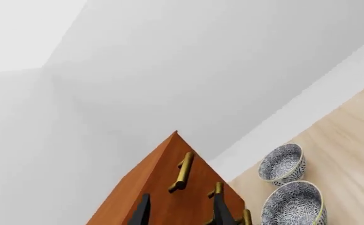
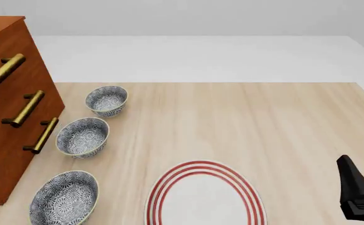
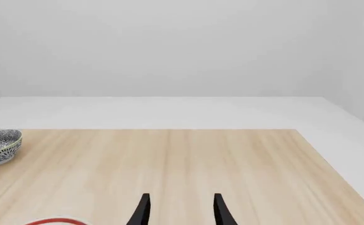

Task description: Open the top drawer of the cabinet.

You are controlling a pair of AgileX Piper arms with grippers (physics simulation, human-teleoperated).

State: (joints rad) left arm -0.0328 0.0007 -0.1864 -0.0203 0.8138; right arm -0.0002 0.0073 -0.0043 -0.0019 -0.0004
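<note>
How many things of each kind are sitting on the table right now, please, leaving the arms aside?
Cabinet: 1
Patterned bowls: 3
Red-ringed plate: 1
Total: 5

The left wrist view looks along the two black fingers of the left gripper (image 1: 180, 211), which stand apart with a gap between them. Behind the fingers is the reddish-brown front of the cabinet (image 1: 154, 187), and its top corner points upward into the grey-white background. The brass bar handle (image 1: 182, 172) of the top drawer (image 1: 163, 168) lies just beyond the fingertips. A second brass handle (image 1: 216, 190) shows lower. Beside the cabinet, two blue patterned bowls (image 1: 282, 163) stand on the light wooden table (image 1: 351, 140)
</note>
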